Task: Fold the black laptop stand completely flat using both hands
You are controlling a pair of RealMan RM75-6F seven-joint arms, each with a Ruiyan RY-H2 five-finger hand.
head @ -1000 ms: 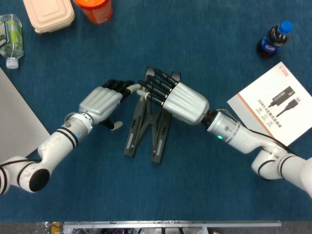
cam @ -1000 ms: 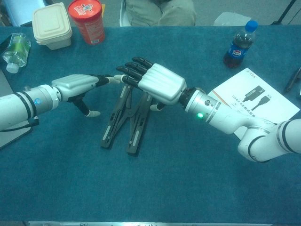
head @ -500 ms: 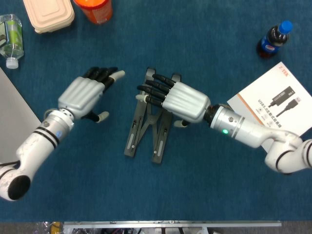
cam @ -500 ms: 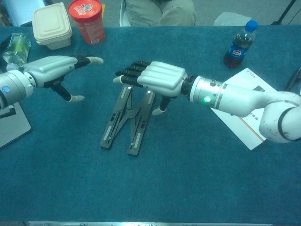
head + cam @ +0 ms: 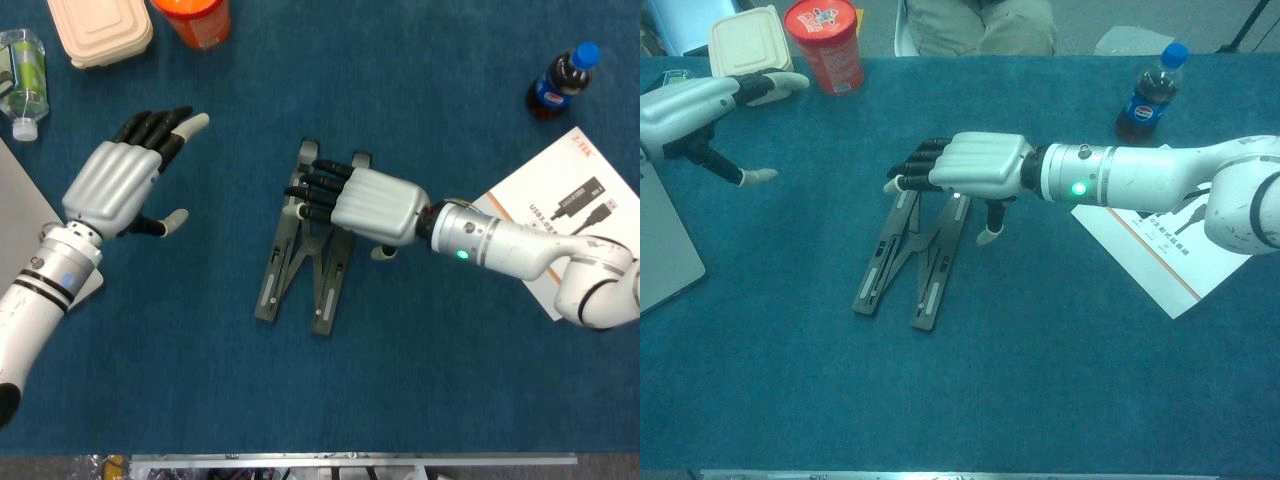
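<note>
A: Where is the black laptop stand (image 5: 308,255) sitting?

B: It is lying mid-surface on the blue cloth surface (image 5: 420,380), legs splayed in a narrow V, nearly flat but not closed.

A: And the hands?

B: The right hand (image 5: 365,205) is hovering palm-down over the stand's far end, fingers held out nearly straight across it; neither pressing nor gripping, as far as I am seeing. The left hand (image 5: 118,182) is hovering well apart to the left, fingers spread, holding nothing.

A: How is it likely handling?

B: I am judging it stiff, light, probably metal with sprung or tight hinges, smooth and inclined to skate on the cloth. I am thinking each rail wants a hand on its outer edge, squeezing inward.
</note>
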